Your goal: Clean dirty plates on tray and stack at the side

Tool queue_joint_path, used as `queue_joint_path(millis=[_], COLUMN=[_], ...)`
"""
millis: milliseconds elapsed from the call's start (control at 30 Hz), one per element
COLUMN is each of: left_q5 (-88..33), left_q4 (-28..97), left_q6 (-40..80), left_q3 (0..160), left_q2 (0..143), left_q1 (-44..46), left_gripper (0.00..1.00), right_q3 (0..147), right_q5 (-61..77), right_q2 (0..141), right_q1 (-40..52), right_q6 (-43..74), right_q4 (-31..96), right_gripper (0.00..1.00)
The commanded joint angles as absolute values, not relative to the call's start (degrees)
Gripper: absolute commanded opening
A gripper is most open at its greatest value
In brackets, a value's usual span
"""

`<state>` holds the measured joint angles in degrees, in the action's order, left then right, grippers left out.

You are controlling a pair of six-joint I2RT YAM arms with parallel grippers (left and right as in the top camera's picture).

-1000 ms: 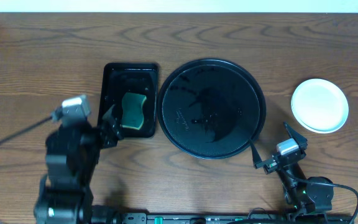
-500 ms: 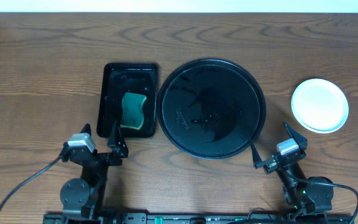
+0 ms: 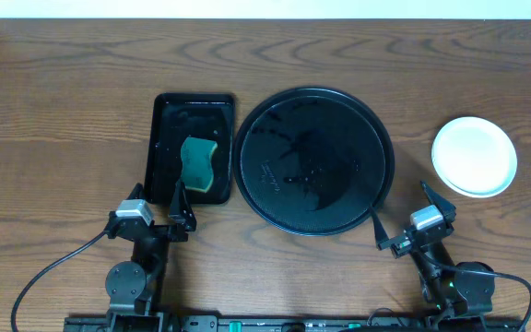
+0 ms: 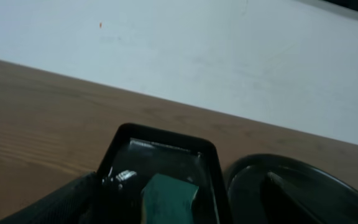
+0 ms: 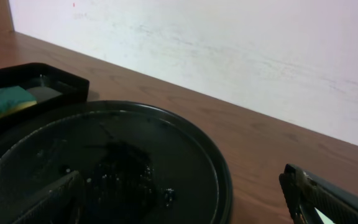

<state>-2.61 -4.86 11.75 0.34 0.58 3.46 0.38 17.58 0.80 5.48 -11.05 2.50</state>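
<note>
Wide open and empty, both sets of jaws. Held up above the near edge of the brown wooden surface (image 3: 63,92): left arm (image 3: 144,242) just near of the small rectangular black tray (image 3: 194,98) holding a green-and-yellow sponge (image 3: 199,164), right arm (image 3: 429,242) at the near right of the large round glossy black tray (image 3: 339,129). Nothing on that tray except a wet-looking sheen. Far right, well apart: pale round shallow plate (image 3: 474,155) on top, count beneath impossible to tell. Looks finished. Risk from here: clipping the raised rim on a careless reach, or nudging the plate across the surface.
</note>
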Motion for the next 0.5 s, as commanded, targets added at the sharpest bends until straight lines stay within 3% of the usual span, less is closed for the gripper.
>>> queue_joint_path(millis=[0, 467], left_q5=[-1.96, -1.93], left_q4=[-4.95, 3.99], left_q6=[10.74, 10.74], left_q3=[0.23, 0.25], left_q2=[0.08, 0.64], left_q1=[3.18, 3.18], left_gripper=[0.84, 0.84], right_q3=[0.32, 0.32], right_q5=[18.02, 18.04], right_q2=[0.64, 0.64], right_q1=[5.3, 5.3], right_q6=[-11.64, -11.64], right_q4=[2.76, 2.76], right_gripper=[0.99, 0.99])
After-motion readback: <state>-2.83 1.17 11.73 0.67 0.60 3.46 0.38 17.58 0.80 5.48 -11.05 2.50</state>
